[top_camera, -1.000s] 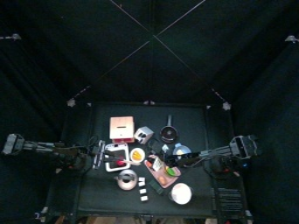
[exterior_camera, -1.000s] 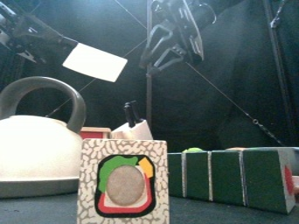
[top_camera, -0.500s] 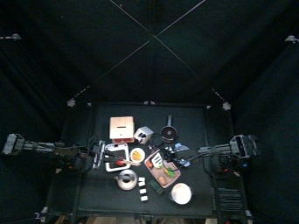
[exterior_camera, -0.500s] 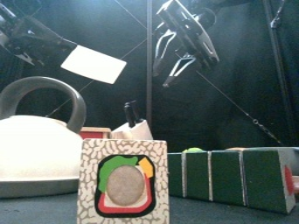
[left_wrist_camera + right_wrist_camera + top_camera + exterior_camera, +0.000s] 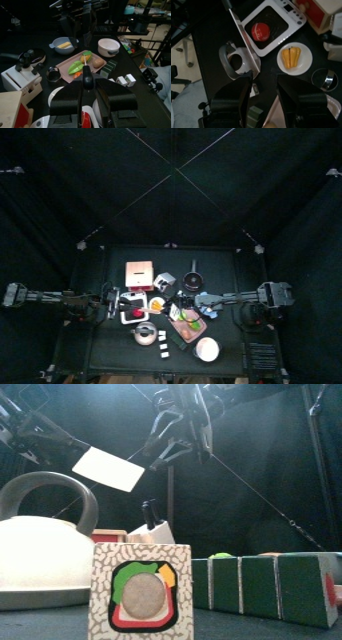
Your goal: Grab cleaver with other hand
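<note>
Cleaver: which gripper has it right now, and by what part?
The left gripper holds the cleaver at its handle end, with the white blade sticking out free. The right gripper is open near the blade and holds nothing.

White kettle (image 5: 47, 549), green blocks (image 5: 254, 584) — speckled box (image 5: 140, 589) w/ red-green-yellow print.

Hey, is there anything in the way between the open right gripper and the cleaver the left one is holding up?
Nothing visible. The cleaver hangs in open air above the table's things, clamped in the left gripper. The right gripper is open close beside it, with only air between.
</note>
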{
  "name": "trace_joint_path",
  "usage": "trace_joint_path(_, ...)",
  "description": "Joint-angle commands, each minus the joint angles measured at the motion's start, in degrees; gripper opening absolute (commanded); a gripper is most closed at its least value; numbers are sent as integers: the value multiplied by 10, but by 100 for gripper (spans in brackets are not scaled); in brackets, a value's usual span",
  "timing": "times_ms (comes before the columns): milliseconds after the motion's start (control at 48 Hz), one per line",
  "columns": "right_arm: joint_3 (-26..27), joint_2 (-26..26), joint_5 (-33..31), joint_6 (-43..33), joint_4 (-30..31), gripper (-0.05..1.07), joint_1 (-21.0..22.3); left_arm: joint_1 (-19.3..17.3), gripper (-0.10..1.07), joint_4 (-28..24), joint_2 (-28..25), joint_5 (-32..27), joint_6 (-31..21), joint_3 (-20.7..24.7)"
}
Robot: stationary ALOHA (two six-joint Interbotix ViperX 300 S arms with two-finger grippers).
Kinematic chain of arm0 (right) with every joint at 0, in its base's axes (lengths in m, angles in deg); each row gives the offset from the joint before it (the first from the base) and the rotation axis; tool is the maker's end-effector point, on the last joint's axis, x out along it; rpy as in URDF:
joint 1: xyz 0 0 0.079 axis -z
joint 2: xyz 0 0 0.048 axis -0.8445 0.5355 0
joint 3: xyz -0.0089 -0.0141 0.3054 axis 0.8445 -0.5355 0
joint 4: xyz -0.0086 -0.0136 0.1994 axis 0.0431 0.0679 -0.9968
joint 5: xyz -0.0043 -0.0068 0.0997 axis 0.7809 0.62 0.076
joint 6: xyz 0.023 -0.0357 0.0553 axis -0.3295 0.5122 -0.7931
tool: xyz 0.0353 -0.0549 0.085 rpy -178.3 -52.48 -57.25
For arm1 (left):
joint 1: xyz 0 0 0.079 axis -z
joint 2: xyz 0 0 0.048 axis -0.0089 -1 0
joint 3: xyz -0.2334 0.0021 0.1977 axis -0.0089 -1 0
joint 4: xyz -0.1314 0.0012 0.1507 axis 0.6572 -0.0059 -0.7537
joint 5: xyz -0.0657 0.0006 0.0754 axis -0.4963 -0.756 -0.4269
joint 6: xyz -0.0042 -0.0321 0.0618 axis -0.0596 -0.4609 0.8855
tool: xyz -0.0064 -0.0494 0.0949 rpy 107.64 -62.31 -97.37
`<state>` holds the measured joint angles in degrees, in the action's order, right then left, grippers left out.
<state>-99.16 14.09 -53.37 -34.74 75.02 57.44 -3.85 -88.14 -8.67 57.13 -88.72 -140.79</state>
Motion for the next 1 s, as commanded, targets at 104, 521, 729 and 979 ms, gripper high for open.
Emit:
trace_joint_path(104,7,12,58,4,49,75,-2,-2,56,3,-1,7,-1,10)
trace_joint_path(521,32,58,74,4,85,68,-11,-8,56,4,0,7,-1,5)
trace_joint_path(729,39,61,76,0,92,49,-16,-14,56,4,0,6,0,-8)
trace_joint_path(979,39,62,83,1,96,30,-19,-29,56,4,0,0,0,-13)
